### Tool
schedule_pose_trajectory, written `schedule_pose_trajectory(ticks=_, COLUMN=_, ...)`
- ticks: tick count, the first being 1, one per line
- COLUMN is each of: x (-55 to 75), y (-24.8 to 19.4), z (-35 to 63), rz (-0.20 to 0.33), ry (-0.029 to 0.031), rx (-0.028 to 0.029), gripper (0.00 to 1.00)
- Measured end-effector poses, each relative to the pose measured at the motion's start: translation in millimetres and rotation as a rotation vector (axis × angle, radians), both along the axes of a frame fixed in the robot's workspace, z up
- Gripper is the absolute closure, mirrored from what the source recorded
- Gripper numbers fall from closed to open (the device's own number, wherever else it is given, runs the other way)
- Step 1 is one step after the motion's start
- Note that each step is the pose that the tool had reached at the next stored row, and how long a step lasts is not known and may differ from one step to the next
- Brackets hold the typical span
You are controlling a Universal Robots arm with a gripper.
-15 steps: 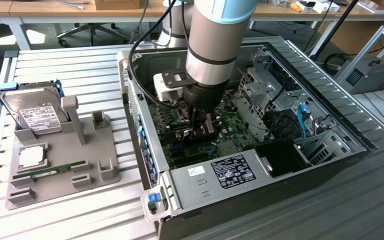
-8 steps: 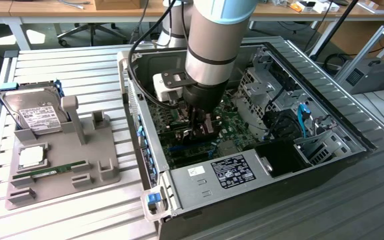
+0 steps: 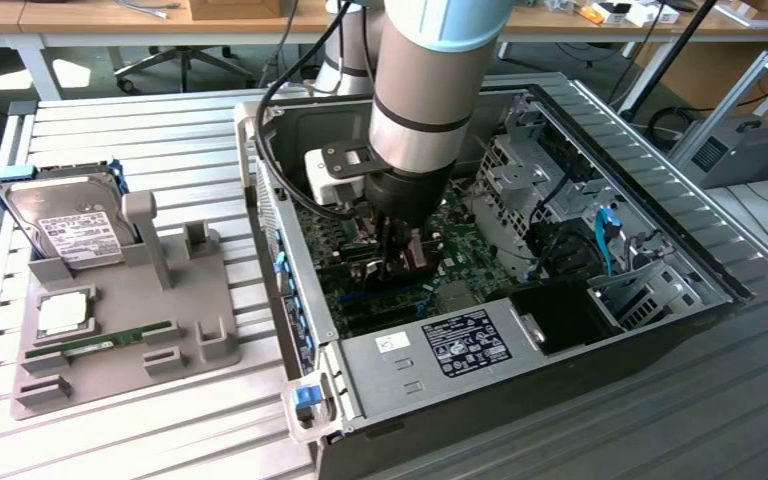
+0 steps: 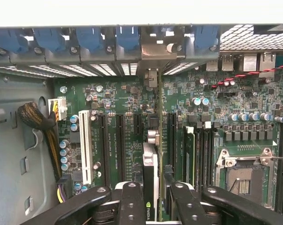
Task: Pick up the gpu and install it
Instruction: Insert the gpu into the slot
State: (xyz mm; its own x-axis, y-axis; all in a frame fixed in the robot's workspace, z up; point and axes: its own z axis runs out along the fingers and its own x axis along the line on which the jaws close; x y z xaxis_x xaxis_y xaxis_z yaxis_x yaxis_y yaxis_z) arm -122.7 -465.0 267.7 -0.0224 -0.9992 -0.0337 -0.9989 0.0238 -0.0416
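Note:
The gpu (image 4: 150, 161) is seen edge-on in the wrist view. It is a thin card with a green board edge, and its metal bracket end reaches the rear slot openings of the case. My gripper (image 4: 154, 199) is shut on it, one black finger on each face. The card stands upright over the motherboard (image 4: 118, 98), in line with the long black expansion slots. Whether its edge sits in a slot cannot be told. In the exterior view my gripper (image 3: 391, 258) is deep inside the open computer case (image 3: 491, 350), low over the board.
A white expansion slot (image 4: 86, 145) and a yellow-black cable bundle (image 4: 38, 119) lie to one side of the card, and memory slots and the CPU socket (image 4: 244, 178) to the other. Outside the case, a grey stand (image 3: 131, 340) holds a hard drive (image 3: 71, 225) and a memory stick (image 3: 97, 343).

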Motion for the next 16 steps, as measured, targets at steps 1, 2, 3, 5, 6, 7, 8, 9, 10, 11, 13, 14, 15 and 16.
schedule_pose_trajectory(ticks=1, x=-0.3, y=0.3, z=-0.2, rz=0.0, ry=-0.0002, rx=0.0003, gripper=0.73)
schedule_pose_trajectory(ticks=2, x=-0.4, y=0.4, z=-0.2, rz=0.0, ry=-0.0003, rx=0.0004, gripper=0.73)
schedule_pose_trajectory(ticks=3, x=-0.7, y=0.7, z=-0.2, rz=0.0, ry=-0.0002, rx=0.0004, gripper=0.73)
schedule_pose_trajectory(ticks=5, x=-1.1, y=1.2, z=-0.2, rz=0.0, ry=-0.0002, rx=0.0004, gripper=0.73)
schedule_pose_trajectory(ticks=6, x=-1.3, y=1.4, z=-0.2, rz=0.0, ry=-0.0002, rx=0.0004, gripper=0.73)
schedule_pose_trajectory(ticks=7, x=-1.3, y=1.5, z=-0.2, rz=0.0, ry=-0.0001, rx=0.0003, gripper=0.73)
schedule_pose_trajectory(ticks=8, x=-1.3, y=1.5, z=-0.2, rz=0.0, ry=-0.0001, rx=0.0003, gripper=0.73)
schedule_pose_trajectory(ticks=9, x=-1.3, y=1.5, z=-0.2, rz=0.0, ry=-0.0001, rx=0.0003, gripper=0.73)
schedule_pose_trajectory(ticks=10, x=-1.3, y=1.5, z=-0.2, rz=0.0, ry=-0.0001, rx=0.0003, gripper=0.73)
schedule_pose_trajectory(ticks=11, x=-1.4, y=1.5, z=-0.2, rz=0.0, ry=-0.0001, rx=0.0003, gripper=0.73)
schedule_pose_trajectory(ticks=13, x=-1.4, y=1.5, z=-0.2, rz=-0.001, ry=-0.0001, rx=0.0004, gripper=0.73)
schedule_pose_trajectory(ticks=14, x=-1.4, y=1.5, z=-0.2, rz=-0.001, ry=-0.0001, rx=0.0007, gripper=0.73)
schedule_pose_trajectory(ticks=15, x=-1.4, y=1.5, z=-0.2, rz=-0.002, ry=-0.0001, rx=0.001, gripper=0.73)
schedule_pose_trajectory(ticks=16, x=-1.4, y=1.5, z=0.0, rz=-0.003, ry=-0.0002, rx=0.0012, gripper=0.73)
